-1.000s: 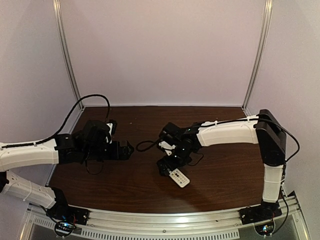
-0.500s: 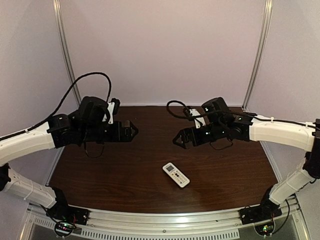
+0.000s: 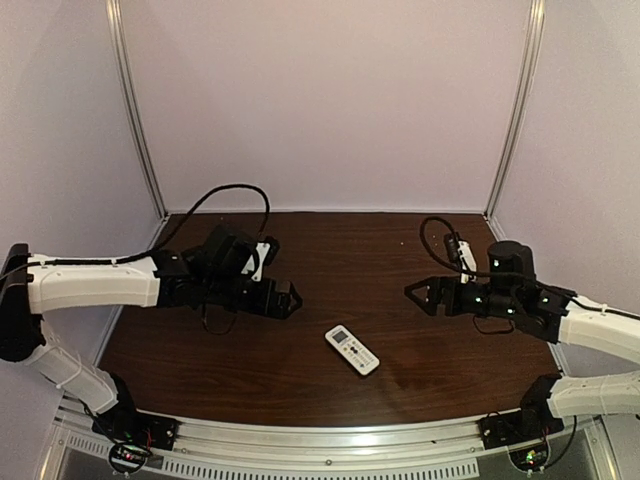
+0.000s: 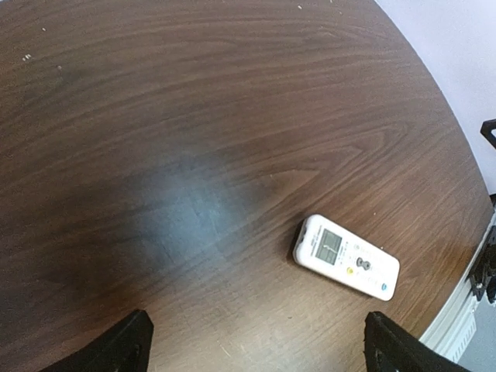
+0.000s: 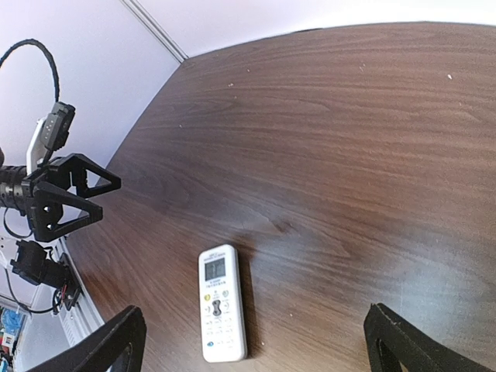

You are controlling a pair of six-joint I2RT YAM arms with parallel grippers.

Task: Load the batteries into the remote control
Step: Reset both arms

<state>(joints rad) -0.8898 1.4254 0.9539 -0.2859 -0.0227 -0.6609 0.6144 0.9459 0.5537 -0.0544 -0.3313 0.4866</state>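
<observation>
The remote control (image 3: 352, 350), just one, lies face up near the worktop's (image 3: 250, 375) front edge. Your left gripper (image 3: 292, 299) and right gripper (image 3: 410, 292) hover, fingers spread wide.

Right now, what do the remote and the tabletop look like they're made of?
The remote control looks like smooth white moulded plastic, slightly glossy, with a small grey screen. The table looks like dark wood or wood-grain laminate, I cannot tell which: streaky grain under a semi-gloss finish that shows a pale reflection.
</observation>
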